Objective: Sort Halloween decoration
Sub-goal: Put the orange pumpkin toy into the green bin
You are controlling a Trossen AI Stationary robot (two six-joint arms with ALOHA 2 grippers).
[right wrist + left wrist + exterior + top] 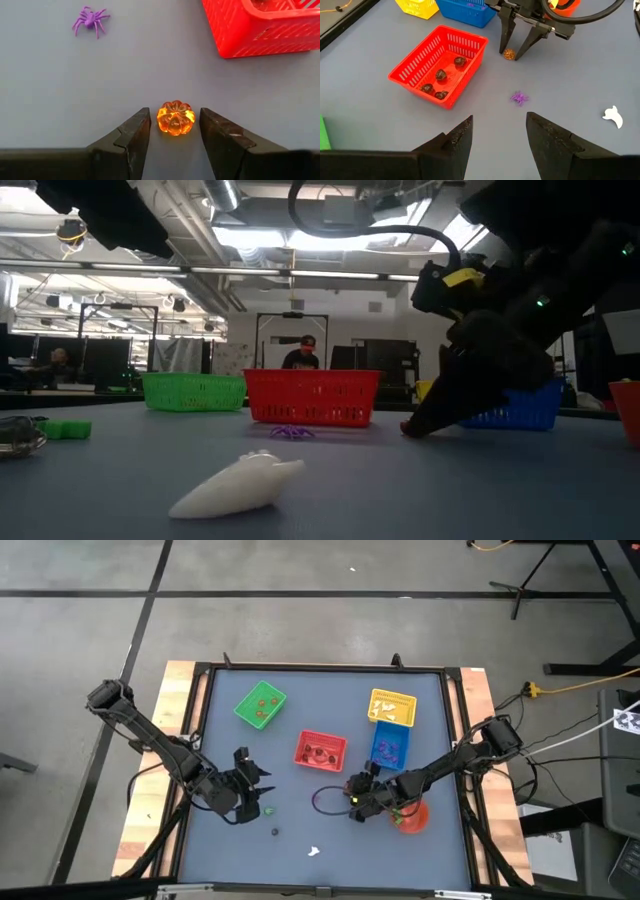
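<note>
A small orange translucent pumpkin point(175, 118) sits on the table between the open fingers of my right gripper point(175, 131), with a narrow gap on each side. The left wrist view shows the same pumpkin point(508, 54) between those fingers. My right gripper point(350, 805) is low over the table, near the red basket point(320, 750). A purple spider point(90, 21) lies on the table ahead of it. My left gripper point(499, 132) is open, hovers near the table's left side point(262, 785) and holds nothing. A white ghost point(240, 485) lies near the front edge.
The red basket point(440, 65) holds several dark trinkets. The green basket point(260, 705), yellow basket point(392, 707) and blue basket point(390, 745) stand farther back. A round red bowl point(410, 818) sits beside my right arm. A green trinket point(268, 808) and a dark one point(274, 832) lie near my left gripper.
</note>
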